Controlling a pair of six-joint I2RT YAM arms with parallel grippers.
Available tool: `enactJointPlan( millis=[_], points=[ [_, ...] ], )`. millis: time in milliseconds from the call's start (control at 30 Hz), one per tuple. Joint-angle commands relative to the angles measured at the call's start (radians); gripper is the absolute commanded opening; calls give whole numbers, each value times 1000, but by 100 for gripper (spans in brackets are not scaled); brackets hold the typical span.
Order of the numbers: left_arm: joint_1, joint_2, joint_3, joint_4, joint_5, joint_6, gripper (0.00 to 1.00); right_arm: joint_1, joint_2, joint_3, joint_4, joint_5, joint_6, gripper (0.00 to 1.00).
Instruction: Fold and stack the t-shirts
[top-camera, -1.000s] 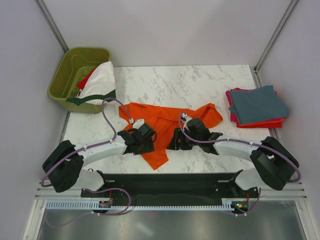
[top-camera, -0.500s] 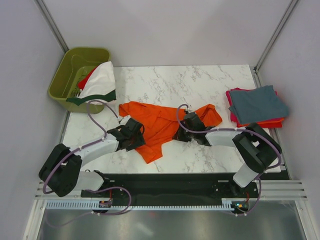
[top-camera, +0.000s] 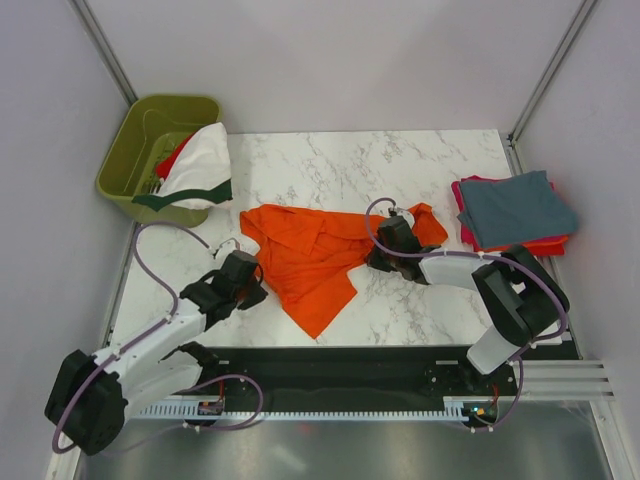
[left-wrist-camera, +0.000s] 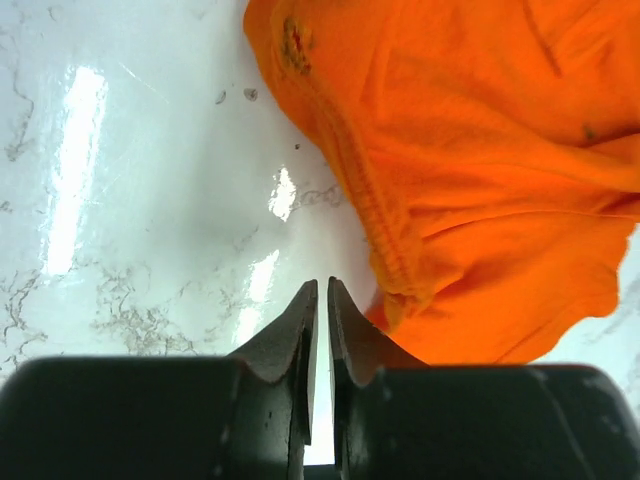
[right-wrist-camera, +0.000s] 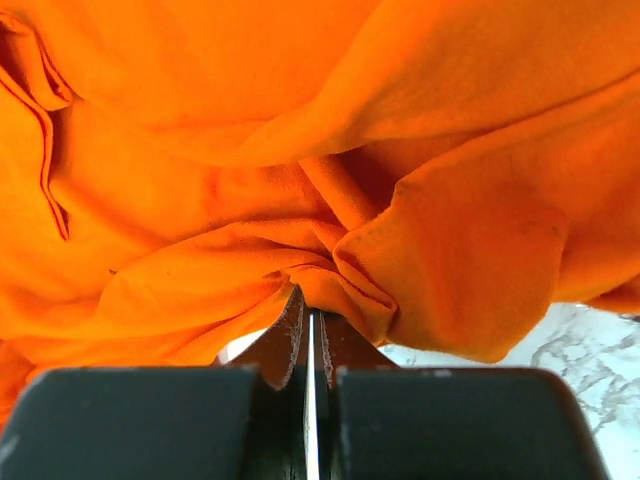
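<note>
My right claw (right-wrist-camera: 305, 312) clamps the orange shirt (top-camera: 310, 255) at its front edge, a little right of the middle. Shirt lies crumpled on worktop (top-camera: 340, 170), long axis left-right. Left claw (left-wrist-camera: 318, 300) nearly closed, empty, just off shirt's left hem.

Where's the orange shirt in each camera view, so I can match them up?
Top external: orange shirt mid-table, between both arms.
Left wrist: shirt in the upper right.
Right wrist: shirt fills most of the picture.
Shared landmark: marble table.
</note>
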Motion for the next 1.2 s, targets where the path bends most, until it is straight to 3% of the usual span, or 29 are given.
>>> enactJointPlan(
  millis=[0,67,167,233,367,567,667,833,1167],
  points=[
    [9,-85,-3,-35,-37,-30,14,-9,-9,21,-36,67,-30,0],
    [9,-111,-3,-46,-29,-37,14,-9,-7,12,-15,54,-27,0],
    [6,-101,14,-31,85,-23,31,-9,0,4,10,32,-24,0],
    [-10,-87,27,-32,118,-38,37,-8,3,4,19,24,-24,0],
    [-162,-80,43,-34,92,-102,56,-9,8,7,24,17,-27,0],
    [-342,16,64,-26,52,-221,53,-9,3,0,33,11,-30,0],
    [-372,85,72,-5,51,-248,48,-9,-3,-5,38,7,-27,0],
    [-438,169,116,12,31,-280,47,-9,-10,-11,44,3,-27,0],
    [-517,329,184,54,46,-320,53,-9,-21,-25,53,-2,-26,0]
  ],
)
